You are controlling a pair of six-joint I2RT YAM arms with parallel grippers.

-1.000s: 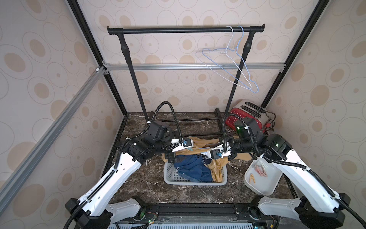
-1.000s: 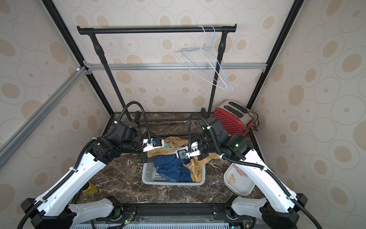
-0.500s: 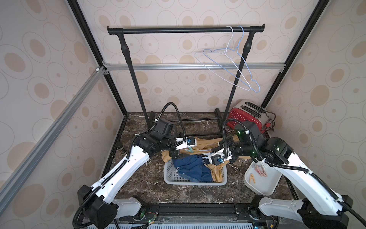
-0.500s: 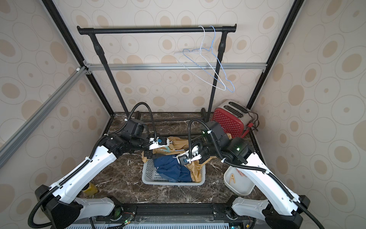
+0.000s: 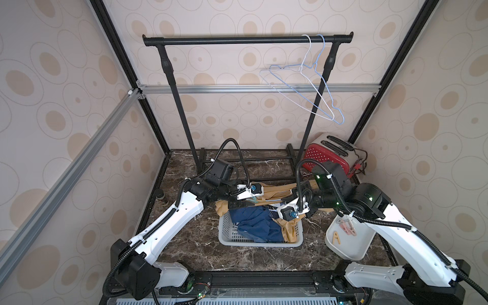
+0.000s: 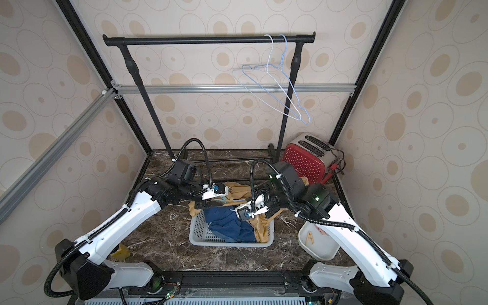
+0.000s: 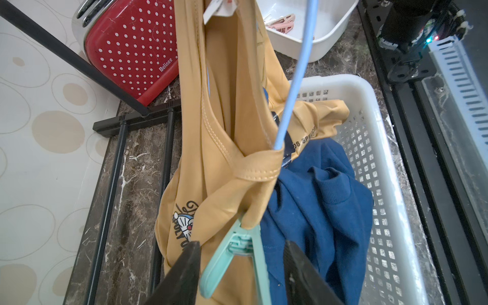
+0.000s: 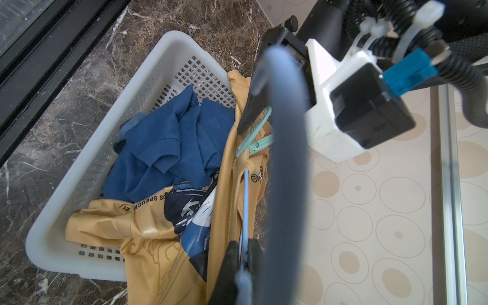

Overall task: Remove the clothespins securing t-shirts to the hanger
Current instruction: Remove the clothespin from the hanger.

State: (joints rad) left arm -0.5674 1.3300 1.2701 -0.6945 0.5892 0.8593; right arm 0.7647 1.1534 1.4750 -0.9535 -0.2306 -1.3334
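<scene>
Left hand partly open, fingers straddling the handles of a teal clothespin; one finger looks to touch it, the other stands clear. The pin clips a fold of the yellow shirt near the blue hanger. Right hand pinched tight on the hanger wire. The shirt droops into a white basket, beside a blue shirt, on the counter.

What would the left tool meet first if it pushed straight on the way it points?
The teal-green plastic clothespin, which sits between the fingers of the left tool and is clipped to the mustard-yellow t-shirt; contact would probably come at once.
</scene>
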